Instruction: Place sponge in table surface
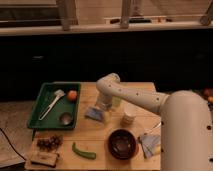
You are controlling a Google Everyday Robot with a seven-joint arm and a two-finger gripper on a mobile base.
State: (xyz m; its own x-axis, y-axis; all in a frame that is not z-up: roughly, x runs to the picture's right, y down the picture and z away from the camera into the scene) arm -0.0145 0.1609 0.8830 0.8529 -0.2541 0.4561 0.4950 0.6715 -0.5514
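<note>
A pale blue sponge [93,114] lies on the wooden table [100,140], just right of the green tray. My gripper [103,107] hangs at the end of the white arm [135,97]. It is right over the sponge's right end, at or very near it. The arm hides whether it touches the sponge.
A green tray [47,92] on the left holds a white utensil [51,102], an orange fruit [72,95] and a small metal bowl [66,118]. Also on the table are a white cup [129,116], a dark bowl [122,144], a green pepper [83,151], grapes [49,143] and a blue-white packet [150,145].
</note>
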